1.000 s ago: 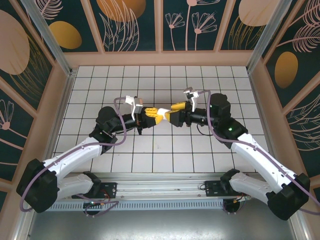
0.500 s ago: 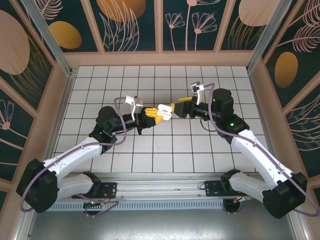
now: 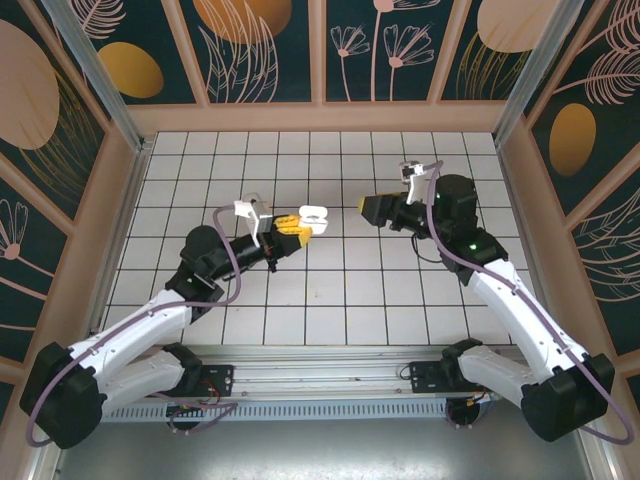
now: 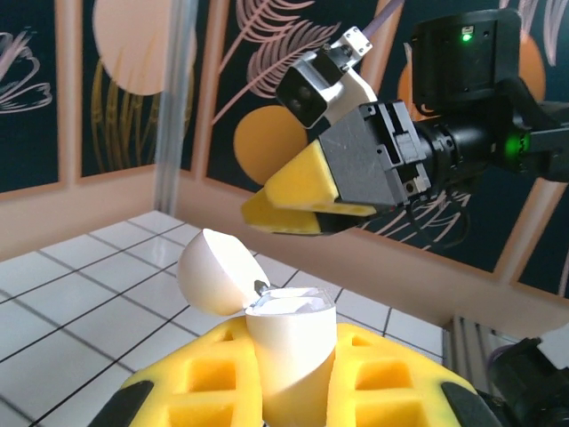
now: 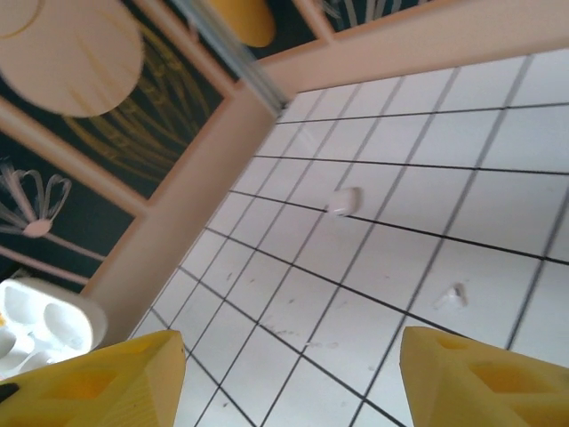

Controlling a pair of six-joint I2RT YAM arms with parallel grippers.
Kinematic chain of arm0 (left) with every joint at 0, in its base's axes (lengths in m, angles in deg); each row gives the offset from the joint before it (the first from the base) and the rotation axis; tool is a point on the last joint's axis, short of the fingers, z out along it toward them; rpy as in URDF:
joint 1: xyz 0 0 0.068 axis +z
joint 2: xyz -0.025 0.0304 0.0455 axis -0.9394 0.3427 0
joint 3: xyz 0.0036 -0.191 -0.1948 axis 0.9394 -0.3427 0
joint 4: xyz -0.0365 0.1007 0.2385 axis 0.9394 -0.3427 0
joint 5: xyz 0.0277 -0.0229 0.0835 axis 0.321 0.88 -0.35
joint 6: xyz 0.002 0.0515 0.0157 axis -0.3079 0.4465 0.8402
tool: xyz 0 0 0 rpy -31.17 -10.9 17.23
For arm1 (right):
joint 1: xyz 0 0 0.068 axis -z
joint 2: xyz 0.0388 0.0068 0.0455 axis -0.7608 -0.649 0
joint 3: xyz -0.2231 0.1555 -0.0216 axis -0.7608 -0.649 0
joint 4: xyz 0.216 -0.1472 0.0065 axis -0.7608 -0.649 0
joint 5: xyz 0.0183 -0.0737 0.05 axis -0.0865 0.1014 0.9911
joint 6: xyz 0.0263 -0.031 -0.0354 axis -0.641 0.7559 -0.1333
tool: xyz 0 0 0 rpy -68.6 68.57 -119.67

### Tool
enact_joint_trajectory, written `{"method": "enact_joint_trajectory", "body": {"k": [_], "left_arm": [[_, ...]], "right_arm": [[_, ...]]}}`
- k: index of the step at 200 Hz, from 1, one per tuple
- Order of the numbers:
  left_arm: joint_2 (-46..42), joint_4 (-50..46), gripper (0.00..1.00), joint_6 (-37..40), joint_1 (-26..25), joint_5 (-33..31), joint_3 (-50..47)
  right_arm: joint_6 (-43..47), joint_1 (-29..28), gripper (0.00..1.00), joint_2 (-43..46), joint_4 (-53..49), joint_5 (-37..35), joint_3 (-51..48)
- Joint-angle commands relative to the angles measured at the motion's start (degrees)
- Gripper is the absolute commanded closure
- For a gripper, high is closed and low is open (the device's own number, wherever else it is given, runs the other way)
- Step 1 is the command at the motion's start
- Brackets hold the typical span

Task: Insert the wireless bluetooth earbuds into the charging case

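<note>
— What are my left jaws doing?

— Your left gripper (image 3: 297, 224) has its jaws closed narrow on the charging case (image 3: 313, 214), which it holds above the table (image 3: 400, 300) near the middle of the tiles. In your left wrist view the case stands upright between the yellow pads (image 4: 391, 378), pinched at its lower body. The lid (image 4: 213, 271) is swung open and tips toward 10 o'clock.

— And the right?

— Your right gripper (image 3: 368, 208) hangs at 3 o'clock of the case, apart from it, with its tips pointing at it. Its jaws are spread wide and hold nothing. Your right wrist view shows the two yellow tips far apart at the bottom corners, with bare tiles between them.

— What's loose down there?

— Two small white earbuds (image 5: 343, 201) lie on the table in your right wrist view. One is near the centre, on a grid line, and the second earbud (image 5: 453, 296) is at 4 o'clock of it, inside a tile. They are well apart from each other. The open case sits at 8 o'clock in that view, its white wells facing the camera. You cannot tell from there whether anything sits in them.
</note>
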Motion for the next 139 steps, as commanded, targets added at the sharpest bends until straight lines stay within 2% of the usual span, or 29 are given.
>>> {"method": "enact_joint_trajectory", "body": {"k": [1, 20, 53, 97, 139], "left_arm": [[-3.09, -1.15, 1.00, 2.66, -0.29, -4.70, -1.75], [-5.42, -3.06, 1.00, 4.02, -0.30, -6.54, -2.97], [-8.17, -5.12, 1.00, 5.84, -0.21, -9.13, -4.73], [-10.04, -8.08, 1.00, 8.22, -0.23, -9.70, -5.45], [-12.23, -9.08, 1.00, 8.55, -0.29, -9.50, -7.03]], "right_arm": [[-6.45, 1.40, 0.36, -4.28, -4.67, -6.33, 2.45], [-12.87, 1.42, 0.41, -9.65, -6.05, -7.82, 2.68], [-20.41, -1.10, 0.41, -18.66, -3.09, -12.48, 0.27], [-23.45, -10.20, 0.44, -31.55, -3.56, -19.18, 7.25], [-24.99, -14.36, 0.47, -44.75, -3.88, -17.16, 15.09]]}}
